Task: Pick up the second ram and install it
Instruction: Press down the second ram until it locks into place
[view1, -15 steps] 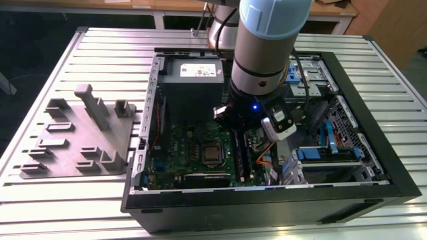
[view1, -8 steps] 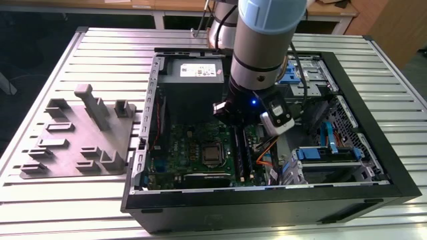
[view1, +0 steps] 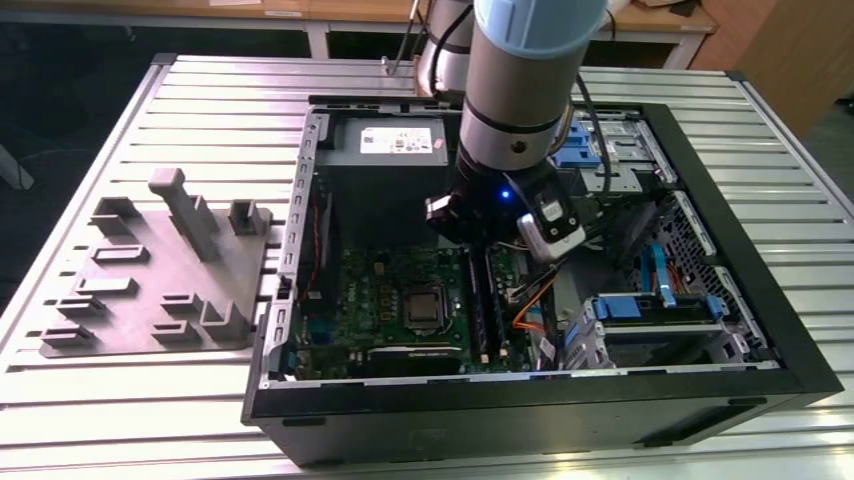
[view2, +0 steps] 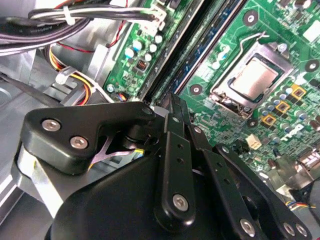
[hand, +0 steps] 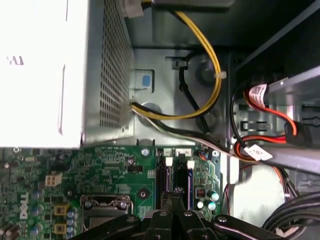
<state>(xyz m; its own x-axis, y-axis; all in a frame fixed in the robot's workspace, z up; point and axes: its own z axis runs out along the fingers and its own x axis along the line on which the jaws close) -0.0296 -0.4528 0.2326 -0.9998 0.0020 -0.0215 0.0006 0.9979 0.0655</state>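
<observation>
1. The gripper (view2: 172, 102) stands low inside the computer case (view1: 787, 340), over the memory slots just beside the CPU socket (view2: 252, 75). Its fingers are drawn narrow, tips close together, and I see nothing hanging between them.
2. The second ram (view2: 200, 52), as I judge it, is the thin blue-green strip running away from the fingertips, lying in a slot that runs alongside the socket. Whether it is fully seated cannot be told.
3. It should handle as light and stiff, but fragile: chips and edge contacts want no squeezing. The bare long edges are the safest hold, and any pressing should go straight down onto the top edge.
4. Beyond the socket, the green motherboard (view2: 280, 30) spreads out.
5. Farther from the socket sits the pale power supply (hand: 45, 75), its yellow cables (hand: 212, 65) looping close by.
</observation>
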